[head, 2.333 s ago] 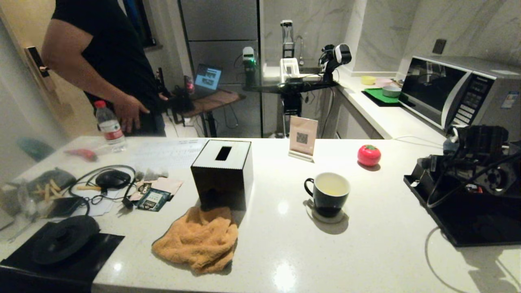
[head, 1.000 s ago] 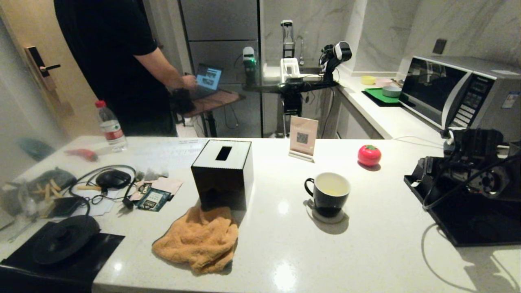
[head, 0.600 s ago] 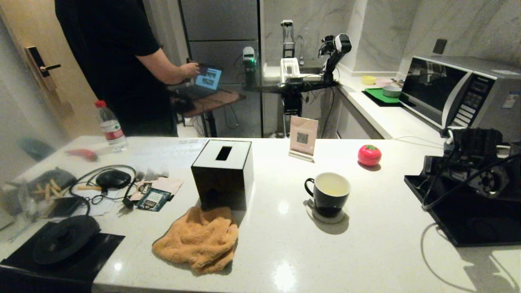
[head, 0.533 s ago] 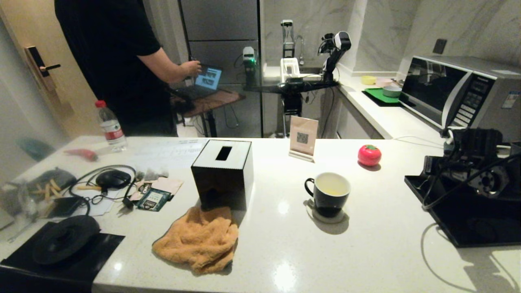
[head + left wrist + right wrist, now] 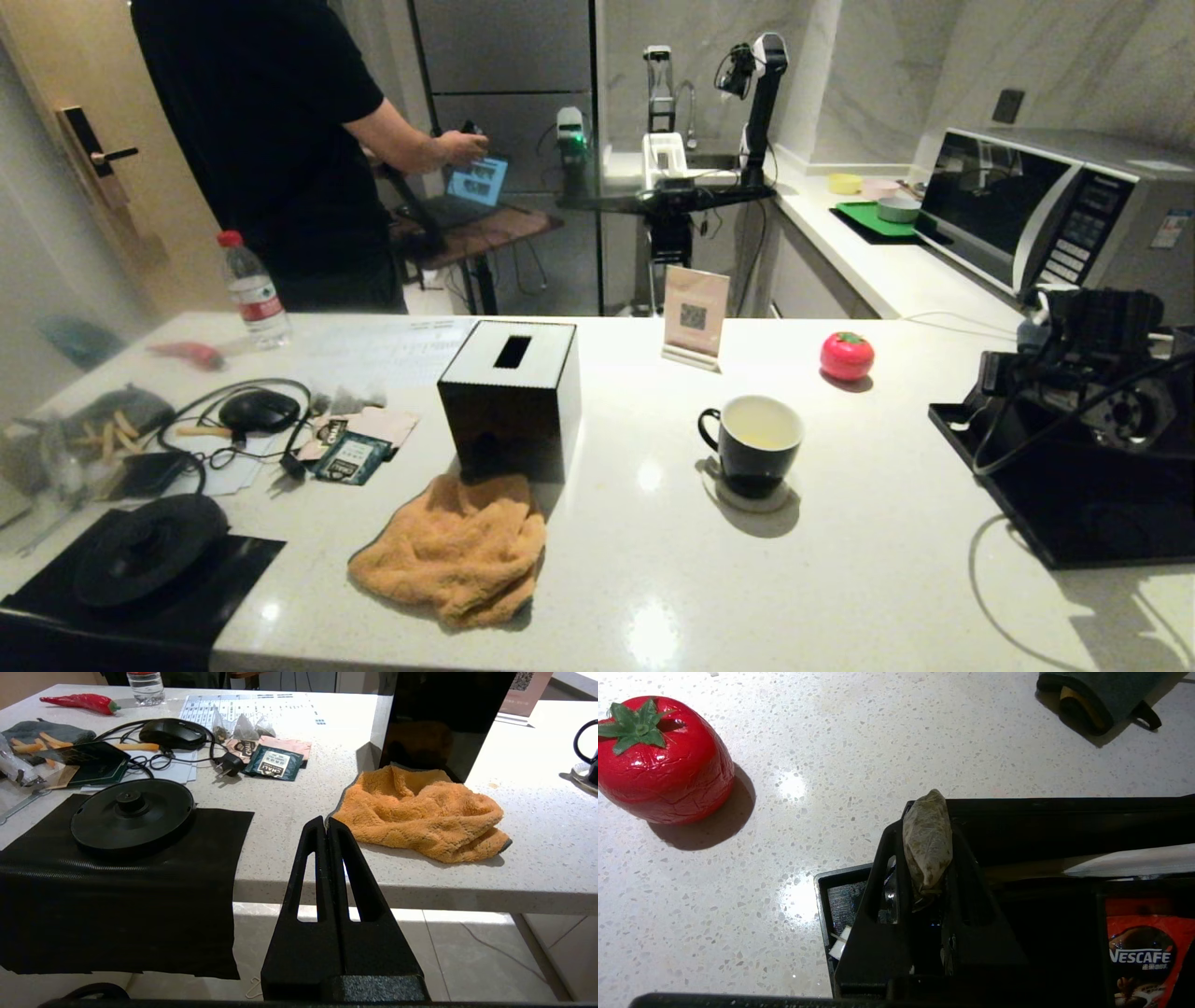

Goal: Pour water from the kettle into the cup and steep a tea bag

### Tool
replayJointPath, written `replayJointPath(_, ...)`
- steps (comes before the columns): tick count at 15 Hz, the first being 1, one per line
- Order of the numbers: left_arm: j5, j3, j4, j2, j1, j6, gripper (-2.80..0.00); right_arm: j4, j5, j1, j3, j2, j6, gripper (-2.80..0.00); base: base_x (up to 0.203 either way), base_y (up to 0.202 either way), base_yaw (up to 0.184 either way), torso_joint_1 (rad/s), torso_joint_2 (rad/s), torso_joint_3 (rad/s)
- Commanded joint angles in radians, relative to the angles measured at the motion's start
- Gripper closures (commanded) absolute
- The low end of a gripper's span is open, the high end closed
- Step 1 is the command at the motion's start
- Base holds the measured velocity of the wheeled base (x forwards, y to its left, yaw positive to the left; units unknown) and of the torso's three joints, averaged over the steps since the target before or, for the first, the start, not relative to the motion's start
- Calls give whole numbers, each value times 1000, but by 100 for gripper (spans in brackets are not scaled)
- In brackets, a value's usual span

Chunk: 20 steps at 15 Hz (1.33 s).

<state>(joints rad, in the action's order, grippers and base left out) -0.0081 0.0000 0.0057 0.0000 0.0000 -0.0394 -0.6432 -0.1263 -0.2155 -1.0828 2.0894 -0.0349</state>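
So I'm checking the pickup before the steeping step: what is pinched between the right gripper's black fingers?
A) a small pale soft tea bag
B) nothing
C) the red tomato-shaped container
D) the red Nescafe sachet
A: in the right wrist view the right gripper is shut on the pale tea bag, above the black tray.

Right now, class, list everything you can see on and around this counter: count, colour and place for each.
black ceramic mug: one, white inside, pale liquid, counter centre
small pale tea bag: one, pinched over the black tray
square black tissue box: one, left of mug
orange towel: one, crumpled before the box
red tomato-shaped object: one, behind mug
round black kettle base: one, on black mat, front left
clear plastic bottle: one, red cap, far left
red Nescafe sachet: one, in tray
black tray: one, counter right
silver microwave: one, right rear
person in black shirt: one, behind counter
left end effector: shut, empty, above counter height
right end effector: shut on tea bag
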Motion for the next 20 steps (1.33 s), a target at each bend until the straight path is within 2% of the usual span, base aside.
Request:
replayJointPath(1,0,0,0,0,0,-1,0,-6,-7,1,1,-12,-2,0,0,0,0,0,0,0)
replayJointPath(8,0,0,0,0,0,-1,0,-92,-9,1,102,-23,-3,0,0,0,0,0,0,0)
replayJointPath(17,0,0,0,0,0,-1,0,-96,-9,1,112,-17,-3,0,0,0,0,0,0,0)
replayJointPath(18,0,0,0,0,0,-1,0,-96,-9,1,112,-17,-3,-107,0,0,0,0,0,0)
replayJointPath(19,0,0,0,0,0,-1,0,-96,-9,2,112,-17,-3,-280,0,0,0,0,0,0)
replayJointPath(20,0,0,0,0,0,-1,0,-96,-9,1,112,-17,-3,-280,0,0,0,0,0,0)
